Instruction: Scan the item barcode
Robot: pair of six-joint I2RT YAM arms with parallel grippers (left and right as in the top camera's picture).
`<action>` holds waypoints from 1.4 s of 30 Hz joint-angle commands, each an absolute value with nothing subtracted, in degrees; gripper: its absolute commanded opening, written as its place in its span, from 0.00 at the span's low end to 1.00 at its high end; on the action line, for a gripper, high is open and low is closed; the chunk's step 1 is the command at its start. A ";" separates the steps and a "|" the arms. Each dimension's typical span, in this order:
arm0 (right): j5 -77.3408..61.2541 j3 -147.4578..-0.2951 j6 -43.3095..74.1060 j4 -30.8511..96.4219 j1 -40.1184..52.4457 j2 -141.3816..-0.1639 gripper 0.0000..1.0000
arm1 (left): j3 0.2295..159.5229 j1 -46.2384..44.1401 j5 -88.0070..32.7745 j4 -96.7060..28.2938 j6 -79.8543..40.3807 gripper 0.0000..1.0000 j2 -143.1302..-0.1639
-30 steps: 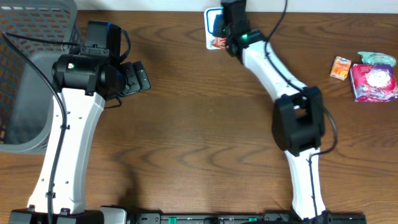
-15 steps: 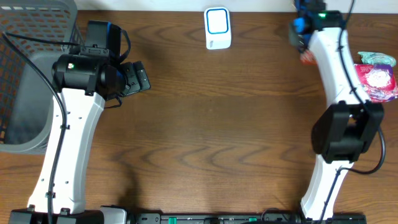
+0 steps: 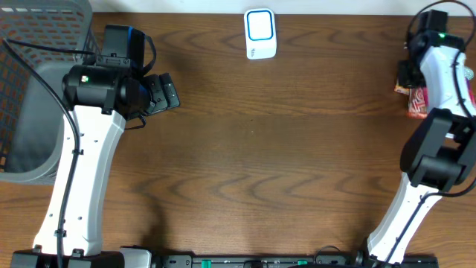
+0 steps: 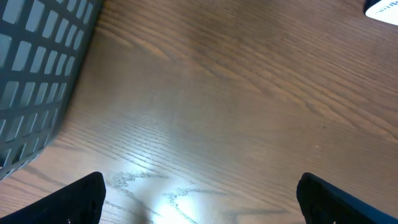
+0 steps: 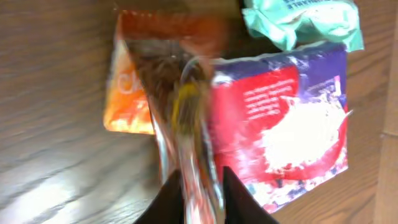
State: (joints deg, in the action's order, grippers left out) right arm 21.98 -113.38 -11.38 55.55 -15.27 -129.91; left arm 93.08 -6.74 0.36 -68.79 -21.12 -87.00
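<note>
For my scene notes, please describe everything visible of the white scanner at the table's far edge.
The scanner is a small white box with rounded corners and a blue-framed window on its top, plastic by its look. It lies flat on the wooden table, alone; nothing touches it.

Matt grained wood table (image 3: 245,149), perhaps glossy-film packet (image 5: 181,106)

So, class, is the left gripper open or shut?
Open: on the left gripper, the fingertips sit far apart, only table between them.
</note>
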 commanded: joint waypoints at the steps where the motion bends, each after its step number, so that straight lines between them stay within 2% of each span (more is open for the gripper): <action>1: 23.05 -113.58 -9.23 55.48 -15.20 -127.61 0.41 | 93.06 -6.55 0.91 -68.95 -20.82 0.98 -86.48; 2: 22.98 -113.58 -8.64 55.51 -15.03 -126.78 0.99 | 93.06 -6.55 0.91 -68.97 -20.82 0.98 -86.48; 9: 22.15 -113.58 -6.55 55.53 -12.62 -118.04 0.99 | 93.06 -6.55 0.91 -68.97 -20.82 0.98 -86.48; 13: 16.14 -113.58 -4.38 57.63 -10.90 -109.34 0.99 | 93.06 -6.55 0.91 -68.97 -20.82 0.98 -86.48; 18: 4.05 -113.58 -0.80 64.03 -9.45 -97.73 0.99 | 93.06 -6.55 0.91 -68.95 -20.82 0.98 -86.48; 27: -4.82 -112.33 1.48 78.65 -8.88 -82.30 0.99 | 93.06 -6.55 0.91 -68.95 -20.82 0.98 -86.48; 36: -8.64 -90.94 2.00 79.29 -8.91 -61.28 0.99 | 93.06 -6.55 0.91 -68.95 -20.82 0.98 -86.48; 42: -11.31 -81.80 6.15 80.79 -8.91 -51.48 0.99 | 93.06 -6.55 0.91 -68.97 -20.82 0.98 -86.48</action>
